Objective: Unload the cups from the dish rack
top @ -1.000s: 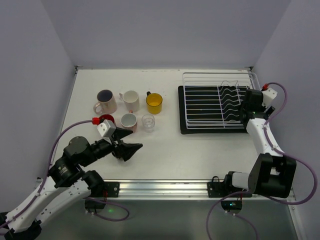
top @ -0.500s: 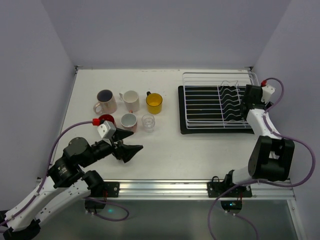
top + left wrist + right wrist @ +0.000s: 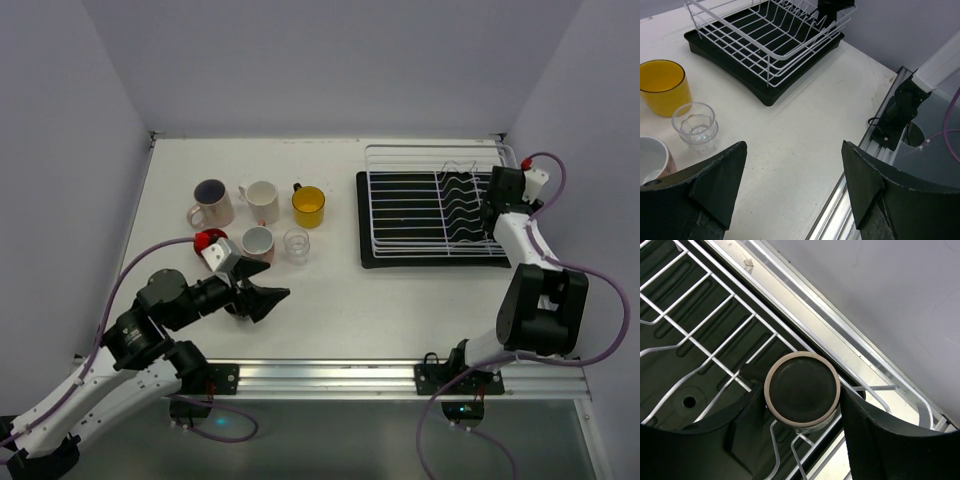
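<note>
In the dish rack (image 3: 410, 205) sits one dark cup (image 3: 802, 390).

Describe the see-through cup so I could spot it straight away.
Find the white wire dish rack on the right, then look left to the cluster of cups. The clear glass stands in the nearer row, at the end closest to the rack, in front of the yellow cup. It alone is transparent and has no handle.
</note>
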Robot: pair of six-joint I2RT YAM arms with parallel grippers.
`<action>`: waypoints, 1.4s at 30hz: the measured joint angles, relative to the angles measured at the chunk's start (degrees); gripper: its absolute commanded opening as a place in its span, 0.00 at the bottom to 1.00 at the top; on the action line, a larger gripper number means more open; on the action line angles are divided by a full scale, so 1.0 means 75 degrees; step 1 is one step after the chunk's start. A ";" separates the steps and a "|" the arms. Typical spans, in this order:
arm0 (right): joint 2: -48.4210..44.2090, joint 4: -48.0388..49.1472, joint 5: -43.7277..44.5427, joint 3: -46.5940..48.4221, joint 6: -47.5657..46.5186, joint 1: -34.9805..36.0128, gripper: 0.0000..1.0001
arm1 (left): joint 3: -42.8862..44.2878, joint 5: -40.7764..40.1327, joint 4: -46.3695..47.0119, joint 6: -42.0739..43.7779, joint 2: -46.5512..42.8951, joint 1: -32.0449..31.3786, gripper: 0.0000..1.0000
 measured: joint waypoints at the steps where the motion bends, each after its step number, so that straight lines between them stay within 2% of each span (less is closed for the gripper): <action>1: -0.0023 0.0000 -0.0038 -0.0006 -0.0006 -0.0012 0.20 | 0.0000 -0.0003 0.0000 0.0000 0.0035 0.0003 0.81; 5: -0.0417 0.0108 -0.0367 -0.0204 0.0000 -0.0050 0.17 | 0.0000 0.0000 0.0000 0.0000 0.0210 0.0096 0.80; 10: -0.1661 0.0589 -0.0775 -0.0466 -0.0067 -0.0035 0.12 | 0.0000 0.0012 0.0003 0.0000 0.0440 0.0259 0.80; 19: -0.3244 0.1142 -0.1746 -0.0682 0.0184 0.0102 0.11 | 0.0000 0.0020 0.0117 -0.0085 0.0880 0.0458 0.79; 22: -0.3829 0.1180 -0.2349 -0.0918 0.0551 0.0615 0.11 | 0.0000 0.0163 0.0271 -0.0248 0.1142 0.0460 0.76; 27: -0.4893 0.1781 -0.3733 -0.1786 0.1498 0.2119 0.10 | -0.0044 0.0396 0.0915 -0.0930 0.1641 0.0460 0.70; 34: -0.5243 0.3179 -0.5630 -0.3121 0.3048 0.3643 0.11 | -0.0758 0.1192 0.3311 -0.2576 0.2818 0.0455 0.58; 39: -0.5251 0.4380 -0.6449 -0.3902 0.3832 0.4695 0.11 | -0.1107 0.1507 0.4911 -0.3739 0.3972 0.0335 0.51; 42: -0.5246 0.5068 -0.6741 -0.4386 0.4217 0.4975 0.11 | -0.1189 0.1486 0.5592 -0.4179 0.4278 0.0230 0.50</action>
